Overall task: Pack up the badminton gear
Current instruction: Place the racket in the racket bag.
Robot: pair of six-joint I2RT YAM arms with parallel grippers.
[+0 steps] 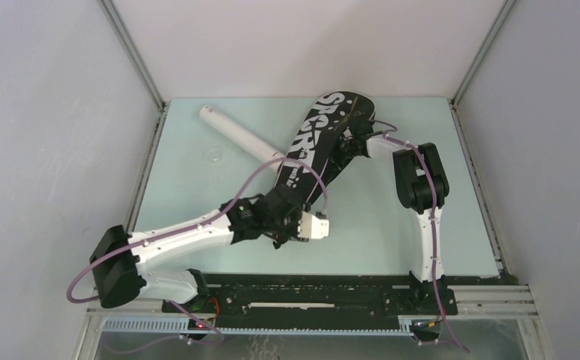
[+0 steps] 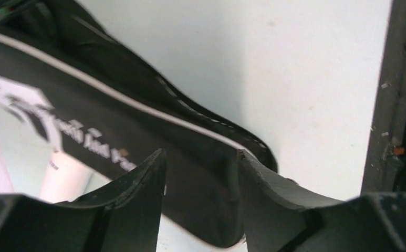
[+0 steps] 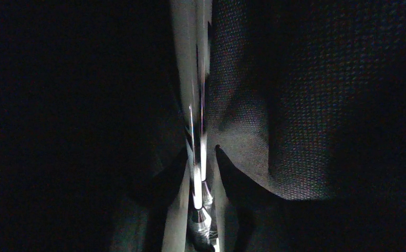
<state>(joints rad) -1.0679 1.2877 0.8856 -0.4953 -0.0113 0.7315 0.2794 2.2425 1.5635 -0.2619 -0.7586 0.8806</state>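
Note:
The black bag lettered "SPORT" lies diagonally on the pale table, wide end at the back. A long white tube runs from the back left and disappears under it. My left gripper is at the bag's narrow near end. In the left wrist view its jaws stand open, and the bag's rounded end fills the gap between the fingers. My right gripper reaches into the bag's right edge. In the dark right wrist view two silver racquet shafts run between its slightly open fingertips.
Grey walls with metal corner posts close in the table on the left, back and right. A black rail carrying both arm bases runs along the near edge, and it also shows at the right of the left wrist view as the rail.

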